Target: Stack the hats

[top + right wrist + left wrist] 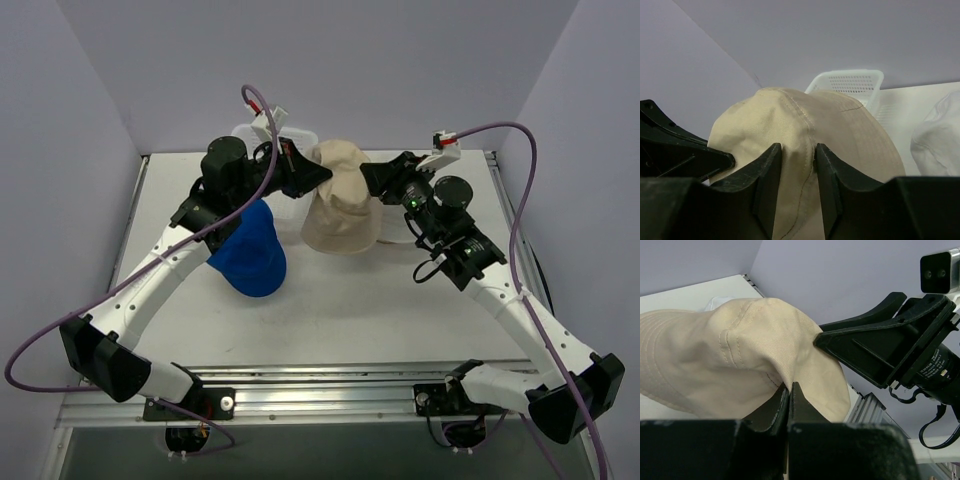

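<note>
Pinching the beige hat (340, 210) from both sides. Left fingers (774, 412) are fully closed on a fold of its crown. Right fingers (767, 180) are narrow, with a ridge of crown fabric filling the gap between them. Hat hangs between the two arms over the back-middle of the worktop (350, 320); can't tell if the brim touches. Blue hat (250, 255) sits on the worktop just left, under the left arm. White basket (850, 82) is behind.

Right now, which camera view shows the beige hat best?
The top external view: it shows the whole beige hat, crown and brim, between both grippers. The left wrist view shows most of the hat, but not all of it; the right wrist view, only the crown inside the right gripper.
</note>
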Tool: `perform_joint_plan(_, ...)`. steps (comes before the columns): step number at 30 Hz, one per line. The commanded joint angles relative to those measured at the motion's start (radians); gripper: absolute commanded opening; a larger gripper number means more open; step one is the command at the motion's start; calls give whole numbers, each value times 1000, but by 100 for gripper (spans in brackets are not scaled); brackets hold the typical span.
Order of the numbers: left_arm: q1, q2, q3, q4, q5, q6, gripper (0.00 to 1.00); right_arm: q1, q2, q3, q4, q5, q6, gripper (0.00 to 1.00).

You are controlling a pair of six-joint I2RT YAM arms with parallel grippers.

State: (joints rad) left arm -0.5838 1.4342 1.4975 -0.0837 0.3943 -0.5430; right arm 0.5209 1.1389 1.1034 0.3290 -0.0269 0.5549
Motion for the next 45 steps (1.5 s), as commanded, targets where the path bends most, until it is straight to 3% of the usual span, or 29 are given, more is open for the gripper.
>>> perform_joint_plan(1, -5, -58, -17, 67, -25, 15, 2, 13, -19, -2, 56, -5, 14, 29)
perform_joint_plan(4, -7, -60, -22, 67, -23, 15, 2, 13, -22, -5, 56, -8, 11, 16)
perform_joint_plan(6, -5, -60, -25, 67, -23, 17, 2, 14, -28, -13, 56, -8, 7, 1)
perform_joint_plan(7, -7, -61, -26, 67, -23, 18, 2, 14, -33, -16, 58, -4, -3, 0)
perform_joint_plan(12, -7, -43, -33, 67, -44, 32, 11, 13, -57, 39, -7, 73, -98, 0)
perform_joint_plan(18, -8, 44, 52, 50, -66, 38, 12, 13, -36, 136, -74, 139, -249, 0)
perform_joint_plan(21, -16, 112, 70, 122, -32, 34, 12, 14, -37, 124, -55, 166, -300, 0)
perform_joint_plan(27, -31, 282, 234, 96, 3, 44, 11, 7, -15, 124, -12, 255, -400, 0)
perform_joint_plan(32, -37, 359, 364, 7, -43, 86, 10, -12, 30, 142, -7, 282, -431, 0)
perform_joint_plan(45, -40, 367, 388, 36, -170, 161, 8, -131, 96, 167, 18, 196, -405, 0)
